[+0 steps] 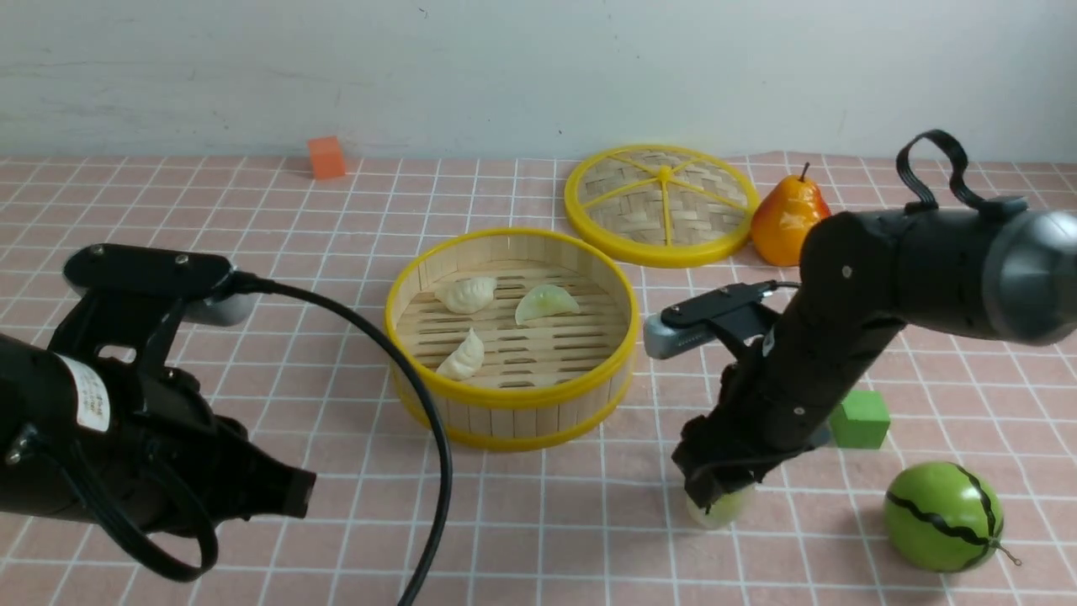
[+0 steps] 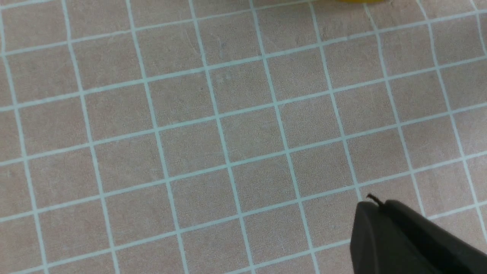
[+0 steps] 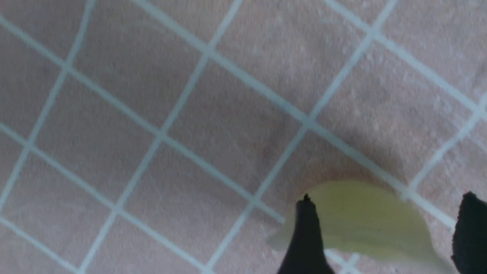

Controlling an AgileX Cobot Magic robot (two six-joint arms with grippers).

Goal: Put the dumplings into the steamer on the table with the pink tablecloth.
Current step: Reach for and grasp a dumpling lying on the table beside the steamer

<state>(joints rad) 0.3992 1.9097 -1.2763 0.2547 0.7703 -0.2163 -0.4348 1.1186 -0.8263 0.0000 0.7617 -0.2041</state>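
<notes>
Pink tablecloth [image 1: 538,539] with a white grid is spread under everything. The steamer [image 1: 509,396] is set near its middle, with three dumplings [image 1: 465,295] laid on the slats. The fourth dumpling [image 3: 361,220] is found on the cloth, well apart from the steamer, between the parted fingers of the right gripper [image 3: 386,228], which is positioned low over it. That view is blurred, so contact cannot be confirmed. The left gripper [image 2: 384,228] is held closed and empty above bare cloth. If the jaws are closed off-centre, the curved dumpling may be squeezed out sideways. It may also be pinched only by its thin edge and dropped before the steamer's rim is cleared.
</notes>
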